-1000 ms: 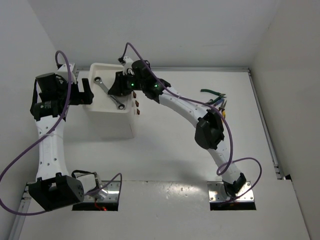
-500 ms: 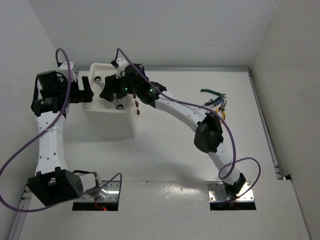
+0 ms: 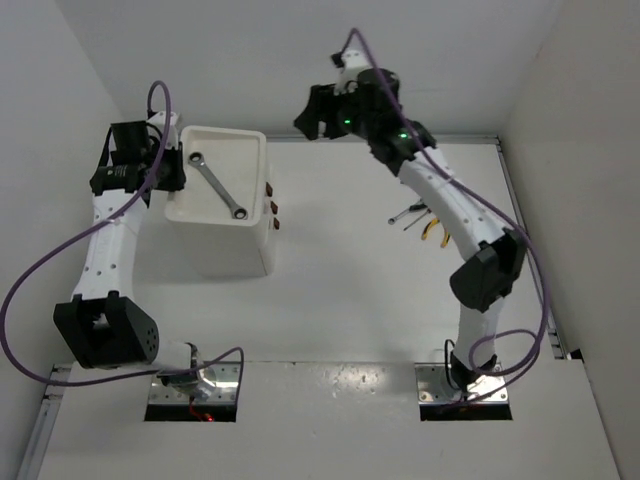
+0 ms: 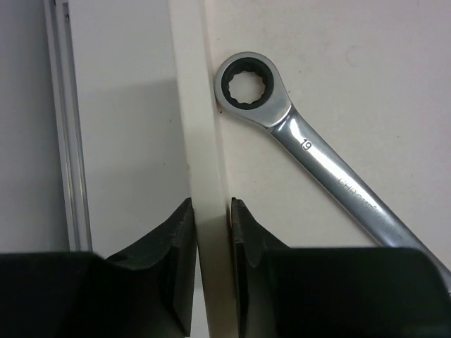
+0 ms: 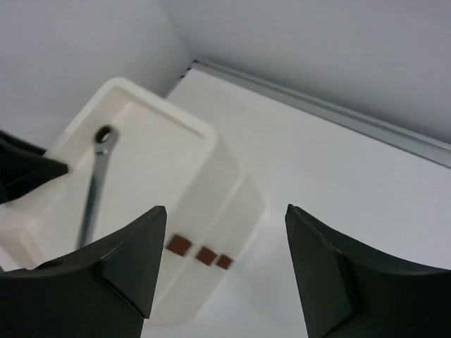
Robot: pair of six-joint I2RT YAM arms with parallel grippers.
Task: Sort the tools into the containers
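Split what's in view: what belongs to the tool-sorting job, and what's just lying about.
Job:
white drawer unit
wrench in its tray top
yellow-handled pliers and thin tools, loose on the table

Not the job:
purple cables
metal rail at the table's edge

Robot lab test cell: bare white walls (image 3: 300, 60), white table (image 3: 340, 300), bolted arm bases (image 3: 190, 385).

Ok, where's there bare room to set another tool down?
The widest bare stretch of table lies between the drawer unit and the loose tools. The tray has free corners beside the wrench. Crowded: its left rim, clamped by the left gripper, and around those tools.
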